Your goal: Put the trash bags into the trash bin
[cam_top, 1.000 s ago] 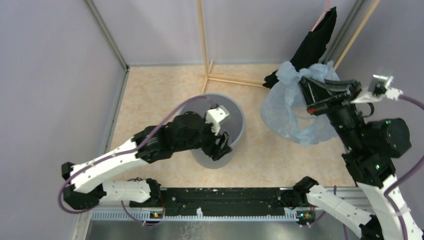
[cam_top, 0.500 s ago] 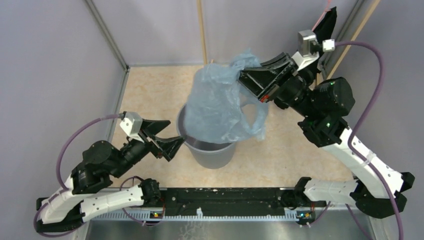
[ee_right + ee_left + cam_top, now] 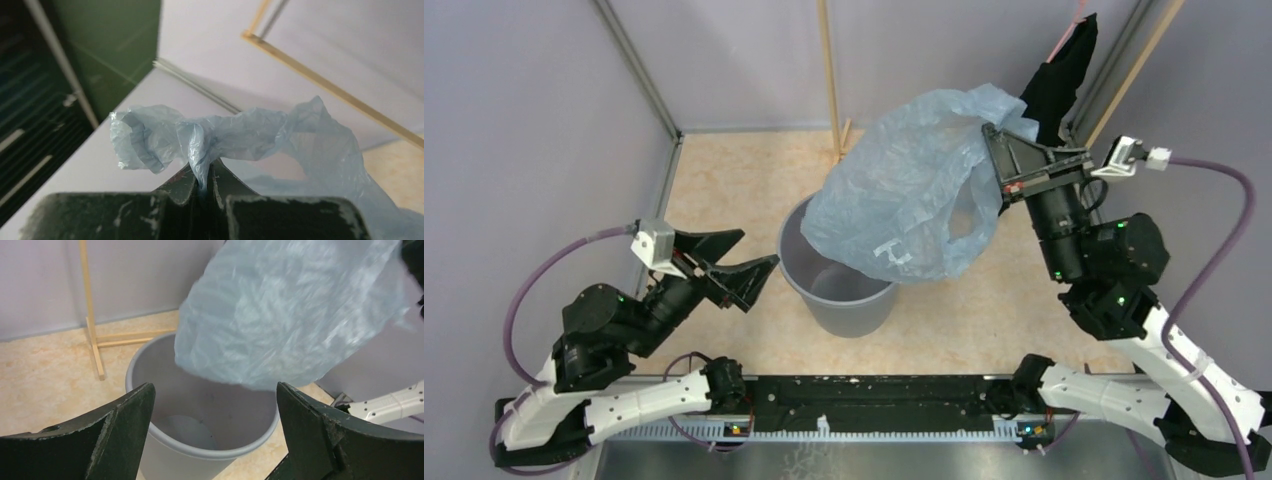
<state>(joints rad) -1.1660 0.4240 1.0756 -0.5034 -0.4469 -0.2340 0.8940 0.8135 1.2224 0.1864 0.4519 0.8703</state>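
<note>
The pale-blue trash bag [image 3: 914,190] hangs billowed in the air over the far right part of the grey trash bin [image 3: 839,285], its white mark low on it. My right gripper [image 3: 990,135] is shut on the bag's upper edge and holds it up; in the right wrist view a pinch of bag [image 3: 200,145] sits between the closed fingers [image 3: 203,172]. My left gripper [image 3: 756,255] is open and empty, just left of the bin's rim. In the left wrist view the bin [image 3: 165,460] stands between my spread fingers, with the bag [image 3: 285,315] above it.
A black cloth garment [image 3: 1056,85] hangs at the back right by a wooden frame [image 3: 829,80]. Purple-grey walls close the left, back and right sides. The floor [image 3: 724,190] is beige.
The right gripper has swung right, so the bag spreads wider above the bin. The left gripper has shifted slightly left and up, still open.
</note>
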